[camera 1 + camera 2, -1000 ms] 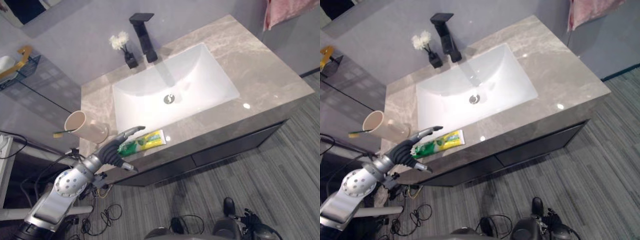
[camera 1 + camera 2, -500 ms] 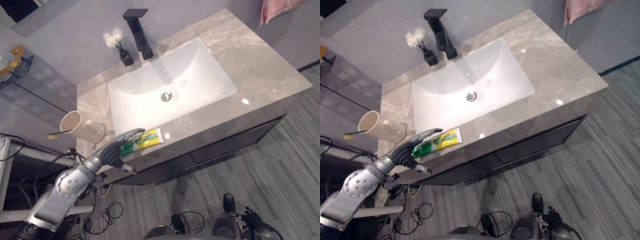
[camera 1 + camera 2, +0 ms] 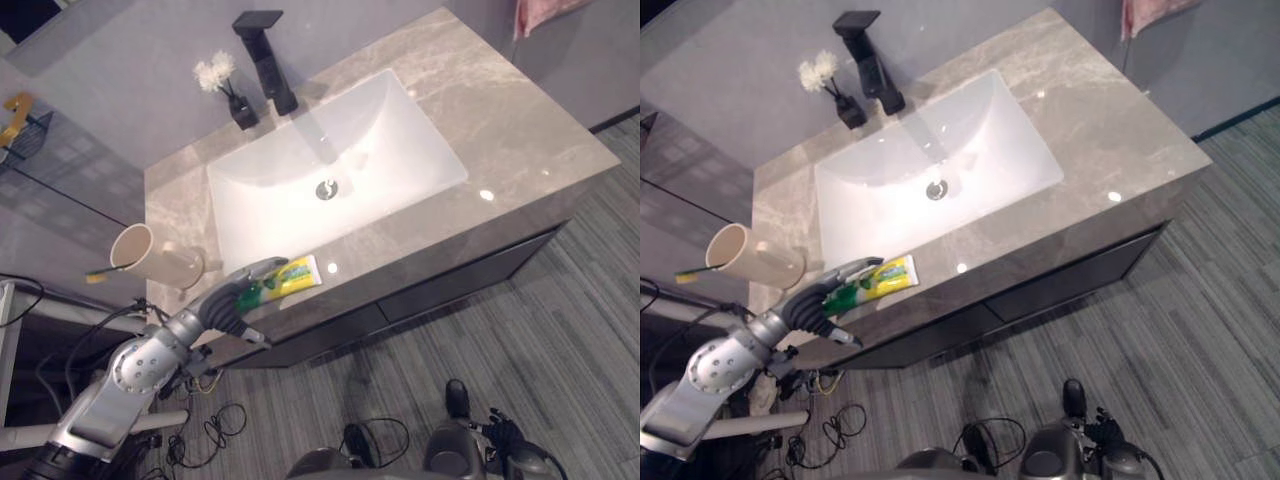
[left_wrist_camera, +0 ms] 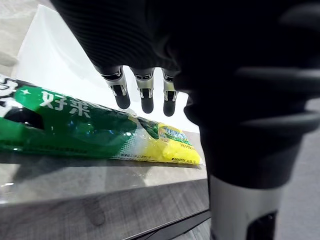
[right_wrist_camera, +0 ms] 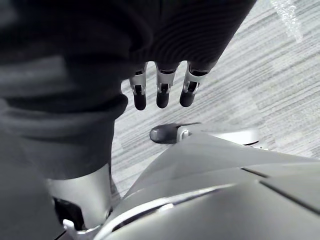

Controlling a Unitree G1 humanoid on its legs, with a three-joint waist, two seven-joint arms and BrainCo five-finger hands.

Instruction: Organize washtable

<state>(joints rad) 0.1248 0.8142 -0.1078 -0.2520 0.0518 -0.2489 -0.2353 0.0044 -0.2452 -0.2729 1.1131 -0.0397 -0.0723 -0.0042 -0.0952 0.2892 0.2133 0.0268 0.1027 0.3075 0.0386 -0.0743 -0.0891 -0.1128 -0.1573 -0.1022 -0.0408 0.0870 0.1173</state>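
A green and yellow toothpaste tube lies on the counter's front strip, just in front of the white basin. My left hand hovers over the tube's green end with its fingers stretched out and the thumb spread toward the counter's edge. In the left wrist view the fingertips hang just above the tube and do not wrap it. A beige cup with a toothbrush in it sits left of the hand. My right hand hangs open over the floor.
A black faucet and a small black vase of white flowers stand behind the basin. The marble counter stretches to the right. A pink towel hangs at the top right. The counter's front edge drops to striped flooring.
The camera has shifted, so the whole scene sits a little higher and further left. My left hand stays over the tube's green end; the tube and cup have not moved.
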